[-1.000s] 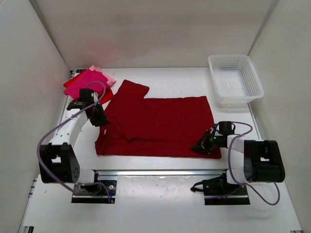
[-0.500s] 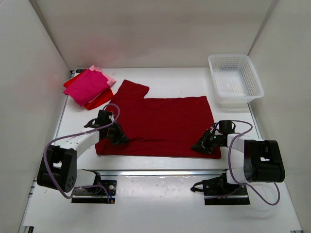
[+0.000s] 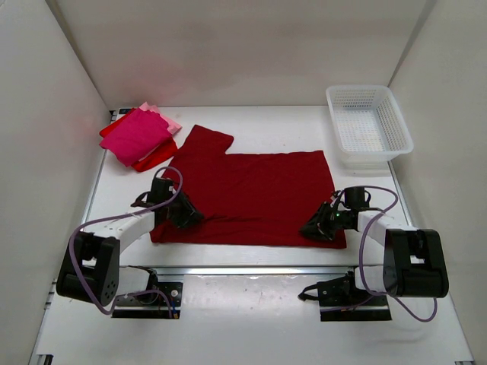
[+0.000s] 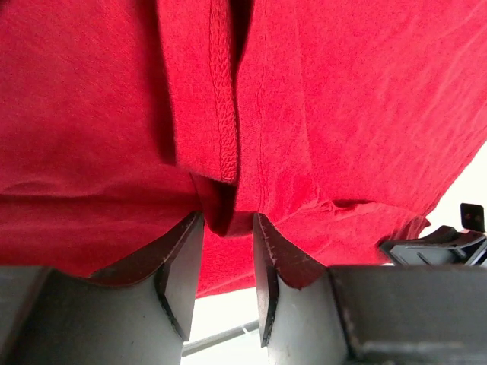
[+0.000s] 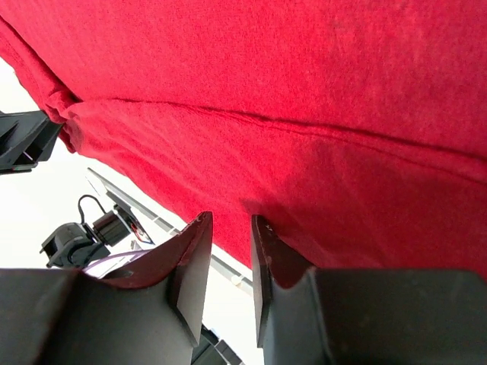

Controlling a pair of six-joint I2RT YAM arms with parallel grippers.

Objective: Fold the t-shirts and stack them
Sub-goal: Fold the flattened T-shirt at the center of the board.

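Light pink t-shirt mostly under magenta t-shirt — dark red t-shirt cropped in wrist views.

On my overhead feed, the flat white tabletop fills the middle of the frame. A dark red short-sleeved cloth t-shirt lies spread across its centre, with one sleeve pointing toward the upper left and the long lower edge close to the bottom of the table.

At the upper left I see a small pile of folded shirts. It has a magenta shirt on top, bright red cloth showing along the lower edge, and a light pink corner at the upper right.

At the upper right stands a rectangular white plastic lattice basket, near the spread shirt's corner but not touching it.
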